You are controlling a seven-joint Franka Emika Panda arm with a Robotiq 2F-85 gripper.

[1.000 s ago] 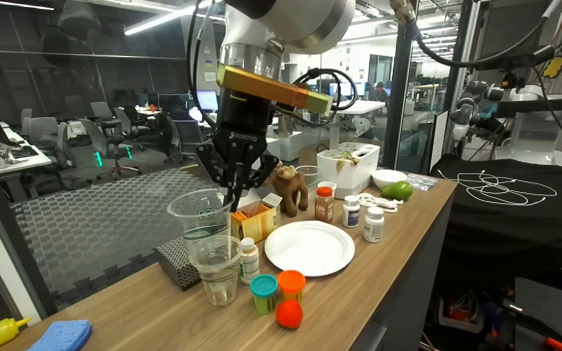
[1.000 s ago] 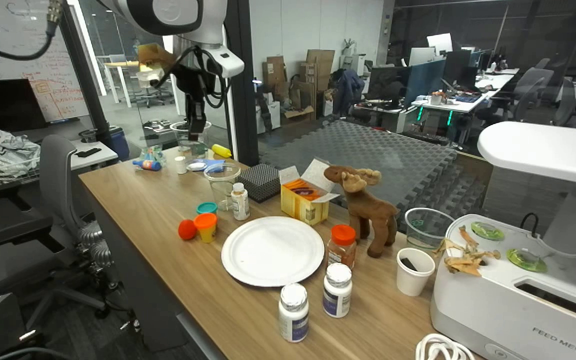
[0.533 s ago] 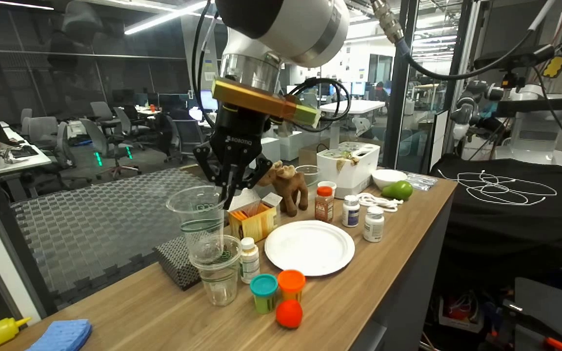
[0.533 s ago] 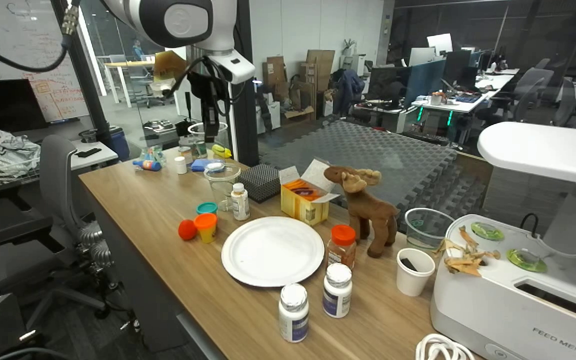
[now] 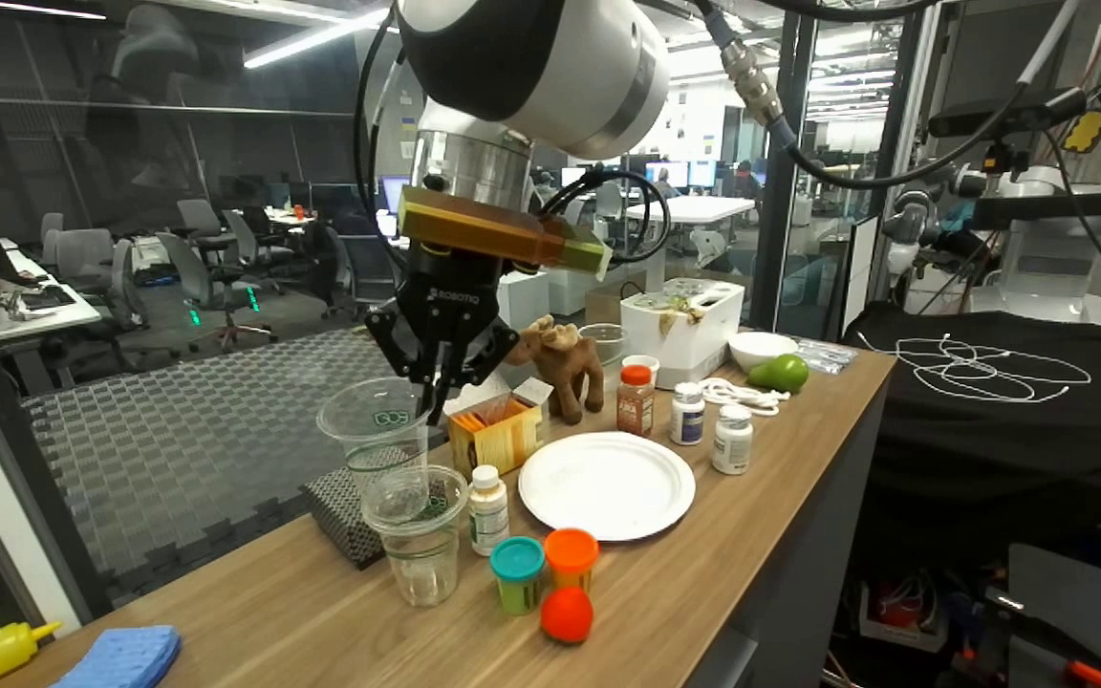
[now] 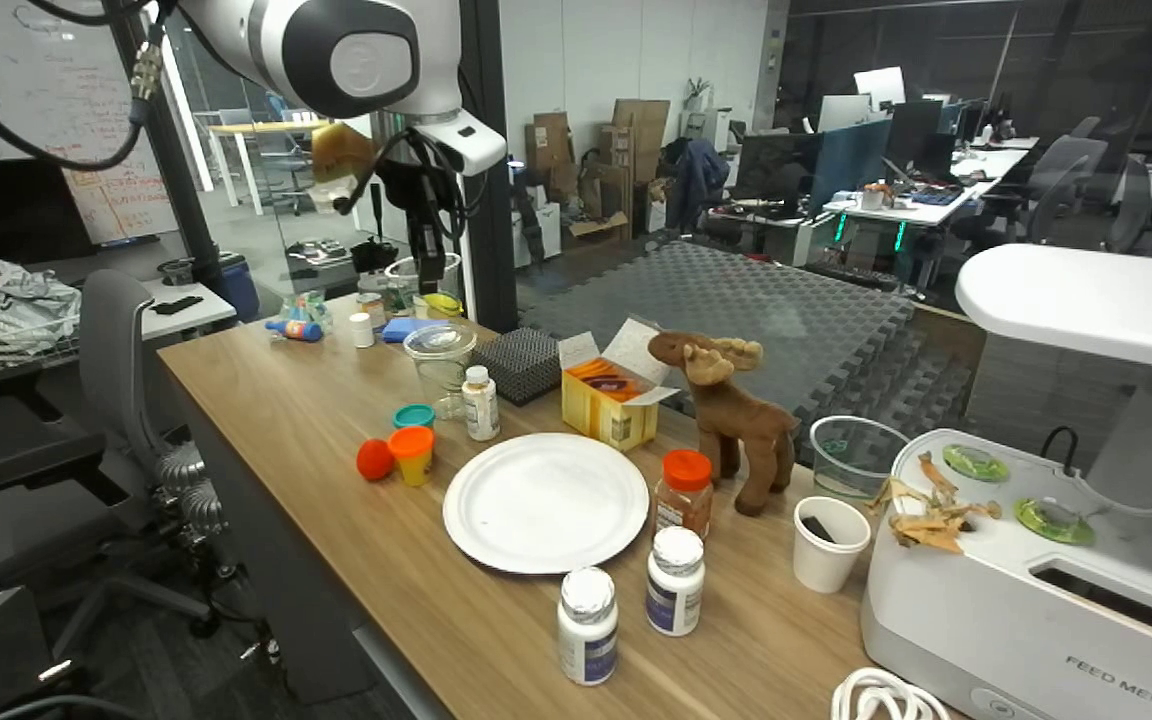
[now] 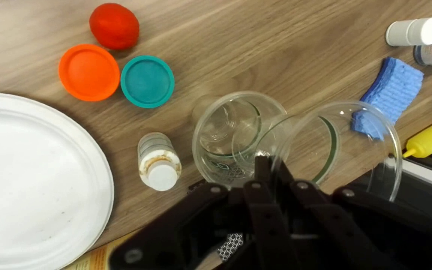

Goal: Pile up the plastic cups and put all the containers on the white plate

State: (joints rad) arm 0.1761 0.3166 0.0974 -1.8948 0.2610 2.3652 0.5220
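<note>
Upper cup [image 5: 380, 444]: above and left of the lower cup [image 5: 423, 549] in an exterior view, overlapping its mouth; nesting cannot be judged. Landing on the rim could tip that cup. Mouth up, long axis seemingly leaning.
Lower cup: landmark, on the worktop [image 5: 321, 612]; probably light, and unheld, it could slide under an off-centre push. Mouth up, axis upright.
Hand [image 5: 435, 406]: higher than the lower cup, pinching the upper cup's wall; this one-sided grip may let it swing.
Teal container [image 5: 517, 573]: right of the lower cup, near; tight neighbours could spoil a later grasp. Lid up, axis upright.
Orange container [image 5: 571, 559]: farther right of the lower cup; the adjacent red round thing [image 5: 567, 616] may roll if bumped. Lid up, axis upright.
White plate [image 5: 608, 487]: farthest right of the lower cup; its raised rim may tip a container set there. Face up, no long axis.
</note>
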